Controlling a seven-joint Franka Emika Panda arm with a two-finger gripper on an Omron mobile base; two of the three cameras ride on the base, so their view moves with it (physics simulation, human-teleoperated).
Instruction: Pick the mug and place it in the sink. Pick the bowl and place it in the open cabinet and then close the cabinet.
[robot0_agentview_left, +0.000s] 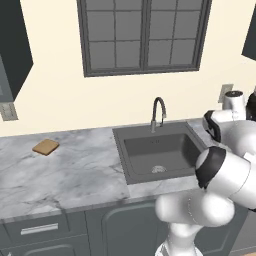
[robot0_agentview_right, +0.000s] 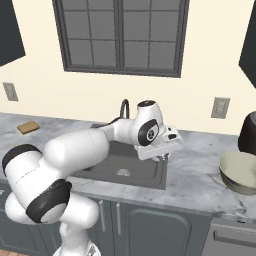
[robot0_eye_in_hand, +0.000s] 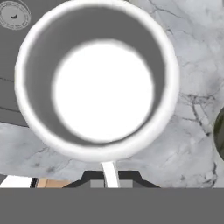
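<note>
The white mug (robot0_eye_in_hand: 96, 83) is seen from straight above in the hand view, its mouth open toward the camera. My gripper (robot0_eye_in_hand: 110, 177) is shut on the mug's handle at its near side. The hand (robot0_agentview_right: 161, 150) hangs over the right edge of the dark grey sink (robot0_agentview_right: 102, 170), whose silver drain (robot0_eye_in_hand: 14, 14) shows beside the mug. The cream-white bowl (robot0_agentview_right: 241, 172) sits on the marble counter to the right. I cannot tell which of the dark wall units at the top corners is the cabinet.
A dark gooseneck faucet (robot0_agentview_left: 158, 113) rises behind the basin (robot0_agentview_left: 150, 150). A dark tall object (robot0_agentview_right: 248, 132) stands behind the bowl. A small brown block (robot0_agentview_left: 45, 146) lies on the counter far left. Dark wall units (robot0_agentview_right: 248, 55) hang at the upper corners.
</note>
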